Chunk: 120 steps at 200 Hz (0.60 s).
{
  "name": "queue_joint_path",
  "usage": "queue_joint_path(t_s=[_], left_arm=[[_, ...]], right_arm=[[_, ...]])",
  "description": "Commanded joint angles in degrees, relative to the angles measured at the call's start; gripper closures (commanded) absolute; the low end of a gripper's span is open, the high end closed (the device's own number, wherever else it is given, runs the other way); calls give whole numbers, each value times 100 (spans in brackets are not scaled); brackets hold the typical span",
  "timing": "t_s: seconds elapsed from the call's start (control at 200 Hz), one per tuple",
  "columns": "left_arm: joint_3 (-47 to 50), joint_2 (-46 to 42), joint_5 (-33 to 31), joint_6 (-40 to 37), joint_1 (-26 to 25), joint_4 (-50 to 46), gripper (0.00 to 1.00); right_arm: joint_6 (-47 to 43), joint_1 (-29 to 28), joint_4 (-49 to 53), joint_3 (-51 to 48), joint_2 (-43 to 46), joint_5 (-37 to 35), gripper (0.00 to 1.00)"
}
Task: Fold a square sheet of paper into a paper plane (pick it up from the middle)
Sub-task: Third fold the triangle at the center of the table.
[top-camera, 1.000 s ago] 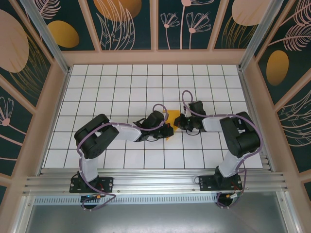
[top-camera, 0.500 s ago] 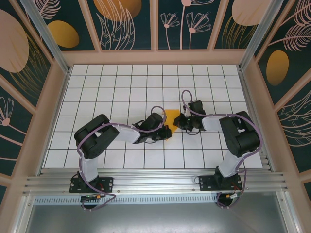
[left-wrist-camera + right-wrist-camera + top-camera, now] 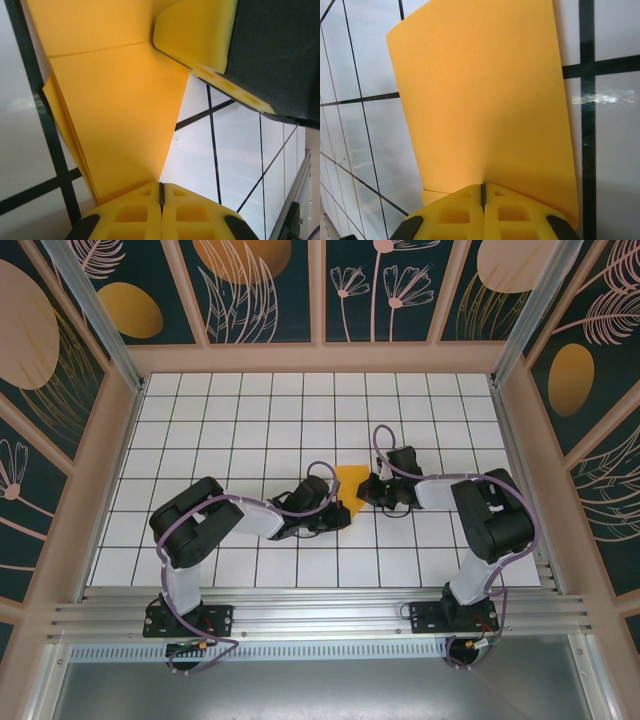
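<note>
1. Top external view: the sheet of paper (image 3: 351,483) lies near the middle of the counter (image 3: 250,420), part-folded into a wedge. The left tool (image 3: 338,510) meets it from about 7 o'clock and the right tool (image 3: 368,488) from 3 o'clock. Open grid tiles lie all round and the wall panels (image 3: 265,290) are well apart, so either arm has room to lift or swing. The two wrists, though, sit near each other over the paper.

2. Left wrist view: the left tool's fingers (image 3: 135,215) are pressed together at 6 o'clock, with the sheet's lower corner running in between them, so I judge it clamped on the paper. Stacked layers show along the 9 o'clock edge, and a crease crosses near 11 o'clock. The other tool's yellow finger (image 3: 200,30) sits at 1 o'clock, against the sheet.

3. Right wrist view: the right tool is narrowed to a seam at 6 o'clock, with the sheet's near edge pinched inside. The paper bows up off the tiles, and its 12 o'clock edge is free.

4. Handling, as I judge it: the sheet is thin, light and limp. It creases wherever it is pressed and would likely tear if the tools pull apart. It is best held at the edges near a fold and moved slowly, with both tools together.
</note>
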<state>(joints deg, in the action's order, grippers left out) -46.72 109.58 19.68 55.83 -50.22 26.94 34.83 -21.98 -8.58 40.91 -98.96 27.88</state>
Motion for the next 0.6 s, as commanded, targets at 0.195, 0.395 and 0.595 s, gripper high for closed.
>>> queue_joint_path(t_s=[0.195,0.395,0.595], left_arm=[[292,-109,414,-279,-87,-1443,92],[620,-298,398,-192,-85,-1433,93],[695,-1042,144,-108,-76,-1176,93]], right_arm=[[-90,-55,714,-171,-395,-732,95],[-90,-52,700,-184,-390,-723,95],[-74,-71,683,-179,-387,-689,95]])
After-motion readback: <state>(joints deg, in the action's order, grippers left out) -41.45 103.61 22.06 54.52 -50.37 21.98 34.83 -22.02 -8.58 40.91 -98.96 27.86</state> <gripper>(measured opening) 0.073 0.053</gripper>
